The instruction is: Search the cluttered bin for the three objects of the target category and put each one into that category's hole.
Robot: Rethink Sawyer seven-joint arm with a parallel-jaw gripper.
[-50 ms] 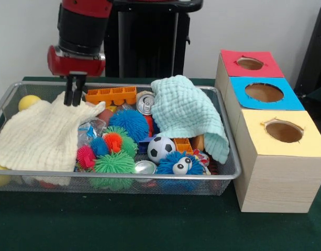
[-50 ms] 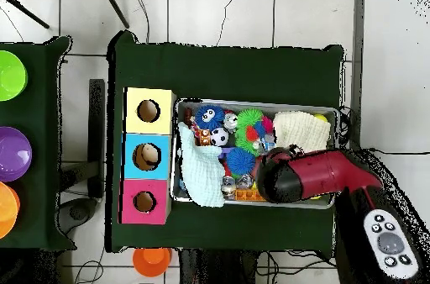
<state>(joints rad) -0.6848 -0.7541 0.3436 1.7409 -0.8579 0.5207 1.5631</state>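
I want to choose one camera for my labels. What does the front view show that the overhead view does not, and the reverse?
Only the front view shows the gripper, its fingers close together at the cream cloth; in the overhead view the arm covers it. Only the overhead view shows coloured bowls at the side and an orange object on the floor. Both show the wire bin, the mint cloth, the soccer ball and the three-hole box.

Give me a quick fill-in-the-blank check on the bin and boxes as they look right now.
1. The gripper hangs over the ____ cloth.
2. The soccer ball lies beside the ____ cloth.
3. In the front view, the yellow box stands nearest, the ____ box farthest.
4. The orange block lies next to a can at the bin's ____ side.

Missing: cream; mint; red; far
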